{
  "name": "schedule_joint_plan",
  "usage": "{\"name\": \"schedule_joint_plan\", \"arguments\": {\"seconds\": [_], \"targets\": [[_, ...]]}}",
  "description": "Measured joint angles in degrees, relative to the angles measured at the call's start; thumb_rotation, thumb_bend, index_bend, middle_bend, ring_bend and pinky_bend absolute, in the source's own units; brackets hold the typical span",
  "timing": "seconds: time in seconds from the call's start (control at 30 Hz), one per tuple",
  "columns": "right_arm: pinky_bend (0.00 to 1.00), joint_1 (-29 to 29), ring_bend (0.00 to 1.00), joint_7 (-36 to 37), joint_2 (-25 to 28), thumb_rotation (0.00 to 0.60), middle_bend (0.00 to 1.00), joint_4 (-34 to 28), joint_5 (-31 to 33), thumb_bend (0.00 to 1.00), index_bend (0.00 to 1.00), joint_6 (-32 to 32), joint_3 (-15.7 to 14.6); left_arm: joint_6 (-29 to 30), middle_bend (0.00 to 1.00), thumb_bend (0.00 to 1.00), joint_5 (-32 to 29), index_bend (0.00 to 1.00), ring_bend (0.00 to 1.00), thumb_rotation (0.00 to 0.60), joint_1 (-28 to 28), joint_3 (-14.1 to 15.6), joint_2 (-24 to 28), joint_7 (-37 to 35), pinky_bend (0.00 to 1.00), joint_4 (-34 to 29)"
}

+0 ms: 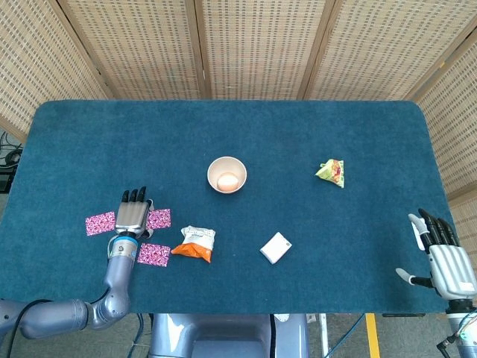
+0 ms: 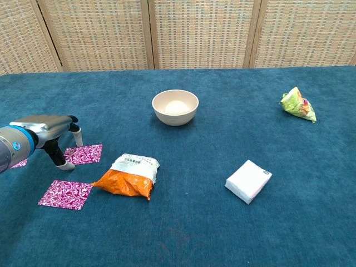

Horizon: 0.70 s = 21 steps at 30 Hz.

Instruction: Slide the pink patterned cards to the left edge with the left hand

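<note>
Pink cards (image 1: 158,218) beside robot hand (image 1: 133,212)

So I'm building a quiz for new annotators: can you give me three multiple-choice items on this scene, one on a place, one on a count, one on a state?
1. Where is the orange snack bag?
A. beside the green packet
B. in front of the bowl, right of the pink cards
C. inside the bowl

2. How many pink patterned cards show in the head view?
A. one
B. three
C. five

3. What is the left hand doing?
A. fingers down on a pink card
B. lifting the white box
C. resting off the table

Answers: 1 B, it lies nearer the robot than the bowl. 2 B, three lie around the hand. 3 A, the chest view shows fingertips on the card.
</note>
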Motion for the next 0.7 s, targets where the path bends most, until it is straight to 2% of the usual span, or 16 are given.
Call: {"name": "schedule_joint_plan", "arguments": {"seconds": [0.7], "targets": [[0.0,-0.1,0.0,0.1,0.1,0.6,0.0,0.0,0.2,0.05,0.0,0.0,0.0,1.2,0.0,0.36,1.9,0.43,0.0,0.6,1.3,-0.6,3.9,-1.5,0.0,-3.8]]}}
